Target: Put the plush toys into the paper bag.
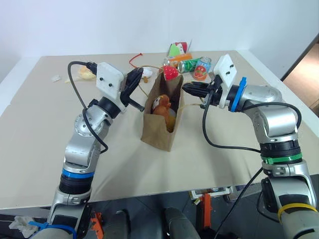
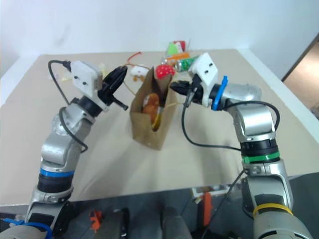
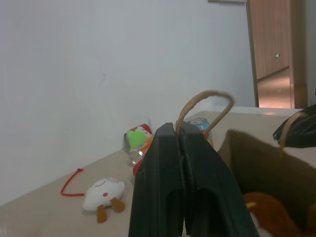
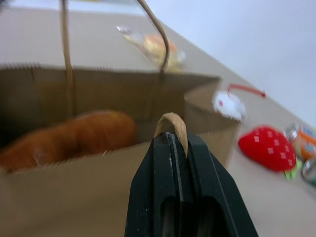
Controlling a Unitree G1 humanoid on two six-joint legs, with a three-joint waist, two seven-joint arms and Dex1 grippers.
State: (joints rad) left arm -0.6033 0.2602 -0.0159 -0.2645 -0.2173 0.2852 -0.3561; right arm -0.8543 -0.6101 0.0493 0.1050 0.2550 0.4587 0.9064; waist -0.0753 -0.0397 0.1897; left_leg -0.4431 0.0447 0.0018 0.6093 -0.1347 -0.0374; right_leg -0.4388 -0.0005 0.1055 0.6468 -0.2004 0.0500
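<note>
The plain brown kraft paper bag [image 1: 160, 127] looks matt and creased, with twisted paper loop handles [image 3: 205, 106]. Inside, the brown monkey plush [image 1: 161, 105] is fuzzy cloth. Each black claw [image 3: 183, 187] is smooth, dull plastic. The beige desk [image 1: 40, 129] is matt; the cans [image 1: 189, 65] are glossy metal.

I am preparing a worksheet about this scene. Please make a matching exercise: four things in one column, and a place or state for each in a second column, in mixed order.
Things:
1. brown monkey
2. left pincer
3. red strawberry toy
4. white plush

Places or states:
A. lying on the table with a red cord
B. inside the paper bag
C. shut on a bag handle
D. on the table behind the bag

Pairs: 1-B, 2-C, 3-D, 4-A
</note>
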